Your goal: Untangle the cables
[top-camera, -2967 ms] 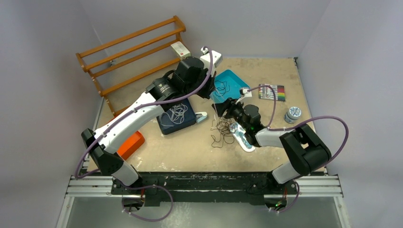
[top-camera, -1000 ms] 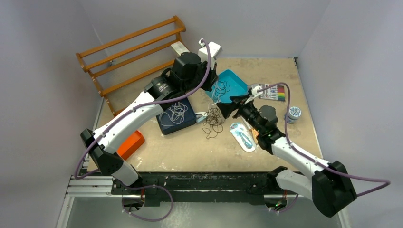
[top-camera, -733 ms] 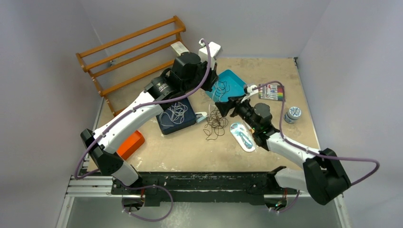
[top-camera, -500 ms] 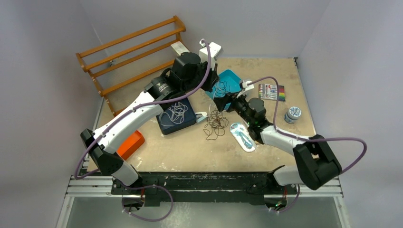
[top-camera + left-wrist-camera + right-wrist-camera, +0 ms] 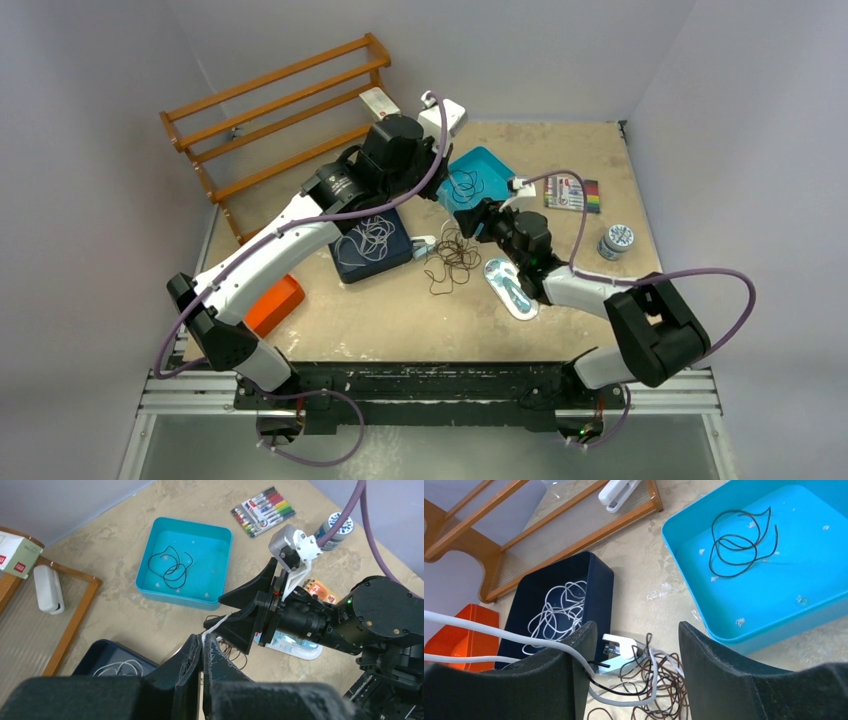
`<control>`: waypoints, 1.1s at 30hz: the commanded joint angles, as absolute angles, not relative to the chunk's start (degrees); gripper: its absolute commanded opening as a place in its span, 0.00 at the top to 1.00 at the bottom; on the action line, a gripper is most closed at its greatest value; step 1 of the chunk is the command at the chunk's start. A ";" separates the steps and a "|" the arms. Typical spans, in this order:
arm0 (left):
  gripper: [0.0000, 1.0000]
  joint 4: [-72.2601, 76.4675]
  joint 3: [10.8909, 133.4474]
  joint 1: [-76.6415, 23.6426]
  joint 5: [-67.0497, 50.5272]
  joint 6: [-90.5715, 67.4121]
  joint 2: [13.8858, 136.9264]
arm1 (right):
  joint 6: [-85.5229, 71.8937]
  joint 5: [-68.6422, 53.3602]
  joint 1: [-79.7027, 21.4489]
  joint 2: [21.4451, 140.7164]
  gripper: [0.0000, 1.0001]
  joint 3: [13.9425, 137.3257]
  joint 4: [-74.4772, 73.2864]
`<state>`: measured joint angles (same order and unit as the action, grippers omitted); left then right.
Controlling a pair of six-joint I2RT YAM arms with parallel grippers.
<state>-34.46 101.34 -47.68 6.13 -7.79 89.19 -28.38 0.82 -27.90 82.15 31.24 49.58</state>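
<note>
In the left wrist view my left gripper (image 5: 202,639) is shut on a white cable (image 5: 218,624) that rises taut from its tips toward the right arm. That white cable (image 5: 519,639) drapes over the left finger of my right gripper (image 5: 636,630), which stands open above a tangle of dark brown cable (image 5: 664,685) with a black cable (image 5: 624,650) threaded through it. From above, the tangle (image 5: 448,258) lies mid-table, just left of the right gripper (image 5: 470,218). A loose black cable (image 5: 736,542) lies in the teal tray (image 5: 497,158), and white cable loops (image 5: 556,607) lie in the navy box (image 5: 395,262).
A wooden rack (image 5: 280,110) stands at the back left with an orange box (image 5: 275,303) in front of it. A marker pack (image 5: 572,193), a small jar (image 5: 615,240) and a blister packet (image 5: 510,288) lie on the right. A white clip (image 5: 621,645) sits by the tangle.
The right arm has swung its elbow in to the left while its gripper stayed over the tangle, now a little farther back. The left arm holds nearly still, the white cable still in its tips.
</note>
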 commanded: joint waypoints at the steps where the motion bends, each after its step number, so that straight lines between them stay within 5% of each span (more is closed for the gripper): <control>1: 1.00 -28.67 105.06 -47.46 11.17 -5.31 84.35 | -31.15 6.08 -27.63 83.39 0.38 28.00 42.79; 8: 1.00 -28.99 105.79 -47.46 12.19 -5.03 84.15 | -28.89 4.80 -27.67 80.13 0.35 26.82 42.78; 13: 1.00 -29.27 105.63 -47.45 10.64 -5.56 84.87 | -16.19 -15.96 -27.60 69.25 0.23 21.00 58.40; 16: 1.00 -28.86 105.06 -47.44 9.91 -5.95 85.16 | -12.50 -20.19 -27.61 63.18 0.22 21.84 55.36; 25: 1.00 -28.66 104.98 -47.46 9.75 -6.23 85.17 | -11.57 -11.40 -27.67 52.07 0.23 19.15 46.74; 33: 1.00 -29.17 105.56 -47.46 9.65 -6.01 85.23 | -9.29 -9.19 -27.64 56.24 0.31 20.47 44.77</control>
<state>-31.79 102.54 -47.66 9.21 -6.37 87.42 -11.51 -11.57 -27.81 54.04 19.00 45.21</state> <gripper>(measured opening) 0.012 0.706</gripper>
